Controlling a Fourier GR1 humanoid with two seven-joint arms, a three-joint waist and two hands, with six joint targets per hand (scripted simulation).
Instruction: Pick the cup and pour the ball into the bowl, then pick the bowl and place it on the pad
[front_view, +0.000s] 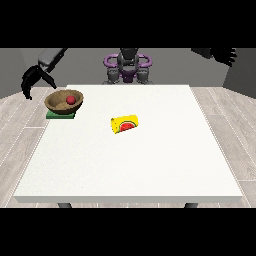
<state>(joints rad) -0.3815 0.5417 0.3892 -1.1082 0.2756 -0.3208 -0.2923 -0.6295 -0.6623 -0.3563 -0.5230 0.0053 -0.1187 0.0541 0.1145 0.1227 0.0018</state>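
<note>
A brown wooden bowl (63, 102) rests on a green pad (54, 115) at the table's far left corner, and a red ball (71, 100) lies inside the bowl. A yellow cup (125, 124) with a watermelon picture lies on its side near the table's middle. The hand at the view's left (31, 80) hangs beyond the table's left edge, up and to the left of the bowl, with fingers spread and empty. The hand at the view's right (224, 54) is raised high past the table's right side, far from everything, its fingers relaxed.
The white table (130, 165) has a straight front edge and stands on a wooden floor. The robot's torso (128, 66) stands behind the far edge.
</note>
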